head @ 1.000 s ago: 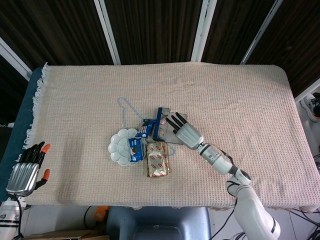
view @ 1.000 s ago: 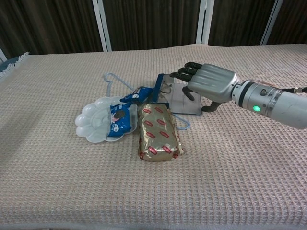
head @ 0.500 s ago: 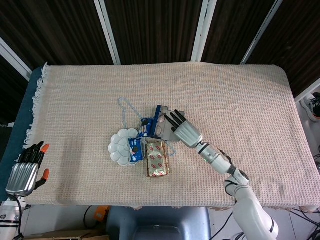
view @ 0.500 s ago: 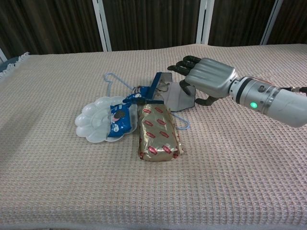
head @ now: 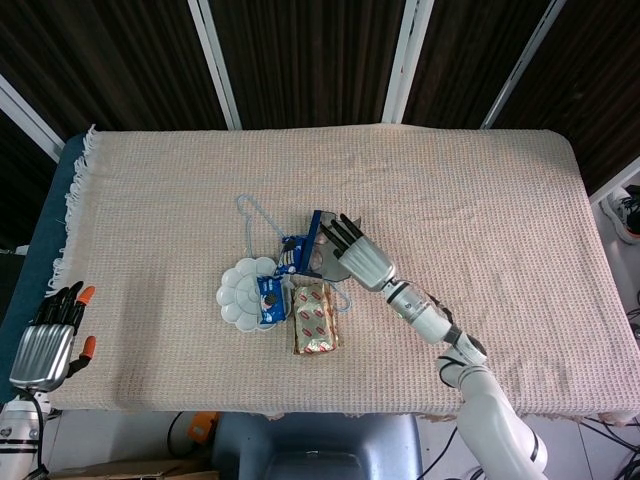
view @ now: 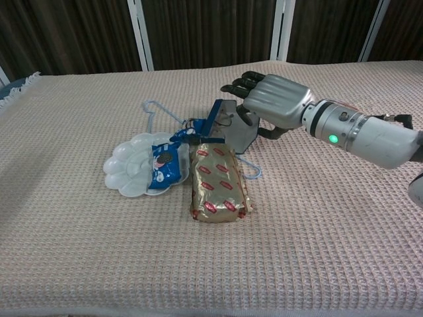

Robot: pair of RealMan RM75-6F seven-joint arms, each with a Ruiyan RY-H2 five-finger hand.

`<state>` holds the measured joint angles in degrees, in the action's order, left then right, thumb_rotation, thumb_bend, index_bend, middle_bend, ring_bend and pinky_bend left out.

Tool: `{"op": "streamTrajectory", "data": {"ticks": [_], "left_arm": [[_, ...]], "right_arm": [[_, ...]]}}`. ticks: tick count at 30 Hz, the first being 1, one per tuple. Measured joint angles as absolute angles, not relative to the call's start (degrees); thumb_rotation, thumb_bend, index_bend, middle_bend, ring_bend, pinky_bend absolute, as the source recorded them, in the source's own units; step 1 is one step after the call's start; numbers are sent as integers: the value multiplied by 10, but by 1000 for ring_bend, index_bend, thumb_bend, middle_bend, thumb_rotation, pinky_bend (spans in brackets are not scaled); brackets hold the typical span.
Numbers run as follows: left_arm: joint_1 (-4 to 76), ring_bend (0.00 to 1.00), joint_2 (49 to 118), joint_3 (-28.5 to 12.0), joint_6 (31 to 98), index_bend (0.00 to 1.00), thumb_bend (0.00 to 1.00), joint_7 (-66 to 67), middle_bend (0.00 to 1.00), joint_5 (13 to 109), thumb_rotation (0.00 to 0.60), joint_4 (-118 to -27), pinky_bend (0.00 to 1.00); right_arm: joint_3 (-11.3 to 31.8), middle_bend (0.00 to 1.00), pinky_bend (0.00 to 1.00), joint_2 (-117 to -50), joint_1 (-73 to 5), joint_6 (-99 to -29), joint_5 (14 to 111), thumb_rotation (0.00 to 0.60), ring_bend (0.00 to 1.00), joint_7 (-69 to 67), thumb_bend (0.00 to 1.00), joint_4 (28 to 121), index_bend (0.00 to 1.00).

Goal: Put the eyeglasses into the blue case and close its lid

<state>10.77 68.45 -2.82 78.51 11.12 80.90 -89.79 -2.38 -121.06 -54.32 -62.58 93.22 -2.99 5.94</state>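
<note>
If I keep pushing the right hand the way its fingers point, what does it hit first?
Likely the raised grey lid of the blue case; the right hand looks right at it, though contact is unclear.

Over the last second we see the right hand (view: 274, 100) travel leftward and a little away from the robot across the cloth, from beside the blue case (view: 225, 127) to above its grey lid (view: 239, 132). The lid has swung with it: a second ago it lay nearly flat and open toward the right, half a second ago it stood partway up, and now it stands steep, tilted toward the blue base. In the head view the right hand (head: 362, 258) now covers more of the case (head: 318, 243) than before, its fingers reaching over the lid's upper edge. The forearm behind it has followed leftward too.
</note>
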Motion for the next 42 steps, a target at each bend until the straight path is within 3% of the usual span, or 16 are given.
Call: {"op": "streamTrajectory", "data": {"ticks": [11,24,42], "left_arm": [[107,0,680,-27,785,0,446,101,0,813,600,-899,131],[107,0,680,-23,785,0,445,100,0,821,600,-899,131],[105,0,679,-16,794,0,445,97,0,840,600,-900,131]], "right_arm": [[-25,142,6,-1222,-557,-597,933,600,14,-16,519,58,637],[-28,206,6,-1209,-546,-604,934,600,37,-27,553,62,826],[-52,210,6,-1162,-461,-716,954,600,39,-45,587,84,830]]}}
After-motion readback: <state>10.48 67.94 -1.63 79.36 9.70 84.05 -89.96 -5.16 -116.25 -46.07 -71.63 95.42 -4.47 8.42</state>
